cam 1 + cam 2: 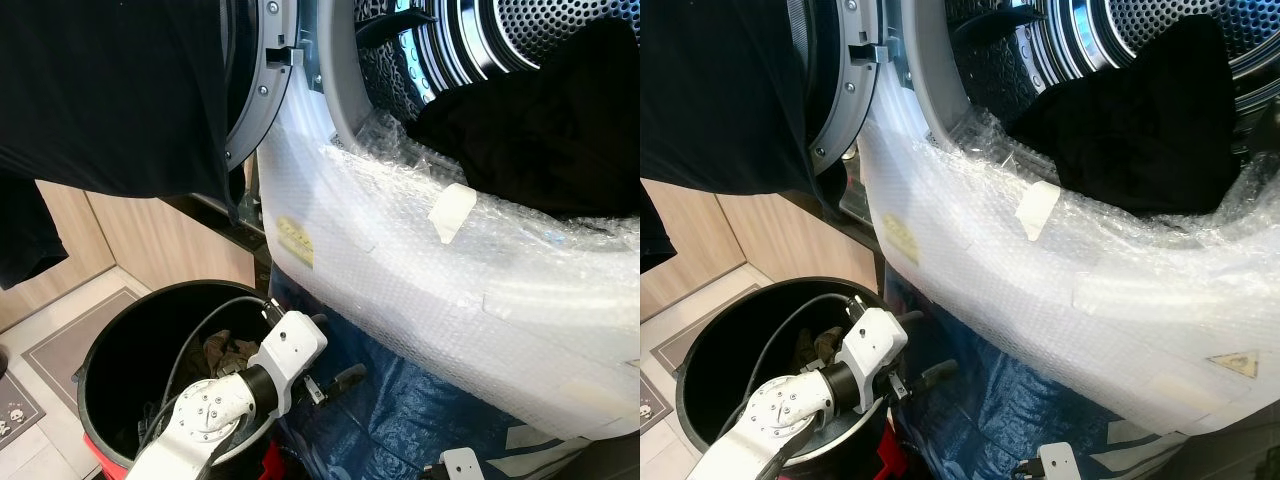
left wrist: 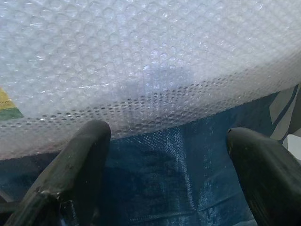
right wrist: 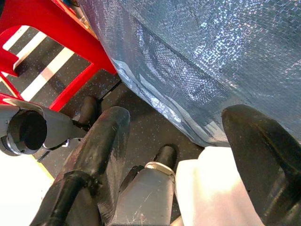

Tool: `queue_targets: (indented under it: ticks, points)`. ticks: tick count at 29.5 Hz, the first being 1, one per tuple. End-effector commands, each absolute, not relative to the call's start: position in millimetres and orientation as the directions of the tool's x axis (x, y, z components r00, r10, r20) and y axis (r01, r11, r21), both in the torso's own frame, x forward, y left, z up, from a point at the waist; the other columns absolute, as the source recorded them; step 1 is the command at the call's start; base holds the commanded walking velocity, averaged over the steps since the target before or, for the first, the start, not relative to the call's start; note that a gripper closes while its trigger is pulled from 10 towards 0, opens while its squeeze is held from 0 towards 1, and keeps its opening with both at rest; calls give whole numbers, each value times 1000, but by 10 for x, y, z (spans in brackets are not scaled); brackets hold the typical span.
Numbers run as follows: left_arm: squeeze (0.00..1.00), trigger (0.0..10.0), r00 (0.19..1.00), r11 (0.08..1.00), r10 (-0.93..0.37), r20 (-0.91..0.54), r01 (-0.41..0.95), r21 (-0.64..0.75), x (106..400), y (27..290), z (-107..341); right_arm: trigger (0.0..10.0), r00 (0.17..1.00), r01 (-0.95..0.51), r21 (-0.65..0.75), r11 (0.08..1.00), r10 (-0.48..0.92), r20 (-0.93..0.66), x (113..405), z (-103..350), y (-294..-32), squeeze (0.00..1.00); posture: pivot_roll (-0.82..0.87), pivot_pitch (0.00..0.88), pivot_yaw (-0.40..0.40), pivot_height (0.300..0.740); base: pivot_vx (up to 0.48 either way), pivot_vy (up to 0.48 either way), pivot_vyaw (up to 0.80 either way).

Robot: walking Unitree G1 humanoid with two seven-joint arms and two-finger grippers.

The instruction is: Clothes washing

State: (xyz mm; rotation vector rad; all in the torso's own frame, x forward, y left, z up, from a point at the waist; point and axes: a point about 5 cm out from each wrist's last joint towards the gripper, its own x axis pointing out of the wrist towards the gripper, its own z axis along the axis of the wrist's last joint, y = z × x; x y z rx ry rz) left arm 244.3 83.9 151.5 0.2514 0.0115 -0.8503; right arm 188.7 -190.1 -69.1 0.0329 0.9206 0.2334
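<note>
Washer (image 1: 420, 250) bubble-wrapped across frame centre, black garment (image 1: 540, 130) in drum mouth upper right, basket (image 1: 110, 350) with laundry lower left just beside left gripper (image 1: 335, 385), fingers spread, empty; right gripper (image 3: 178, 155) likewise spread, empty, low.

Bright, even daylight; sharp focus.

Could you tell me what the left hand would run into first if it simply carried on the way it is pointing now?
Most likely the blue woven tarp below the bubble-wrapped white front of the washing machine. The open left hand points at the seam between them, and depth is hard to judge.
</note>
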Motion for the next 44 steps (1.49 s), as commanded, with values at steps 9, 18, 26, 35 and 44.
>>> queue_targets:
  ticks: [9,18,26,35,44]
  points:
    - [0,10000,655,627,-746,-117,751,208,2439,831,1508,10000,586,-172,117,978,197,-786,1877,-694,-1946,0,127,81,-56,740,0,0,0]
    - [0,10000,306,310,-887,-347,950,44,2474,49,788,10000,508,307,-39,951,-199,-838,1633,-869,-2216,0,40,51,-22,740,0,0,0]
    - [0,10000,271,276,-893,-359,960,37,2462,-44,731,10000,488,361,-58,931,-241,-839,1612,-873,-2253,0,37,44,-22,740,0,0,0]
    - [0,10000,273,350,-786,-555,936,-36,2493,-61,142,10000,452,413,-122,902,-320,-833,1564,-876,-2340,0,36,33,-31,740,0,0,0]
    - [0,10000,413,617,-556,-721,786,-26,2419,333,-313,10000,455,432,-142,891,-351,-818,1632,-834,-2394,0,14,19,-38,740,0,0,0]
